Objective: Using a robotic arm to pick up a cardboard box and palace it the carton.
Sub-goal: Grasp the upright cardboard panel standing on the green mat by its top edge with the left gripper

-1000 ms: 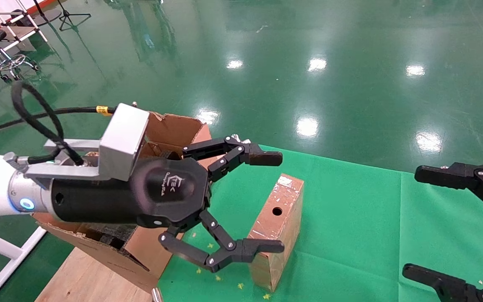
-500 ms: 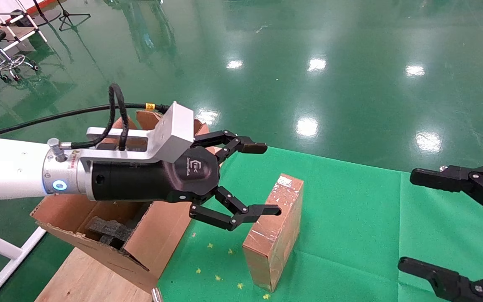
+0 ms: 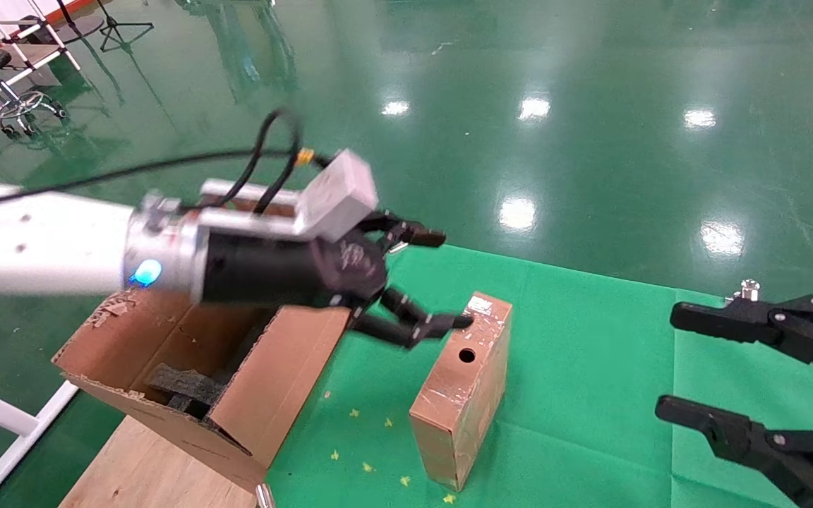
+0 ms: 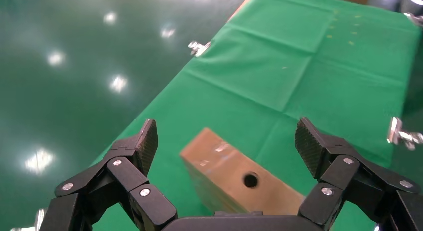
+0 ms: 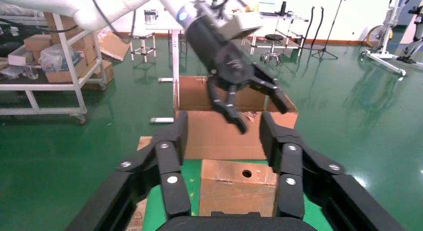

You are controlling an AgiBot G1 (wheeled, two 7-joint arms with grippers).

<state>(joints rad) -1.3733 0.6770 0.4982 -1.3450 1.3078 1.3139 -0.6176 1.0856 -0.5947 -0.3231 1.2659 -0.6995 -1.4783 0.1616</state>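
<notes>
Brown cardboard box (image 3: 464, 384), standing beside the carton (image 3: 202, 367), is being approached by the left gripper (image 3: 435, 279), jaws spread, now lowered and shifted toward its far end, so grasping is being lined up.

**White arm, black claws**

The robotic arm (image 3: 32, 243) is white with a silver wrist, a glowing blue ring, a grey camera block and a looping black cable. Both grippers are black, studded with silver screws.
</notes>
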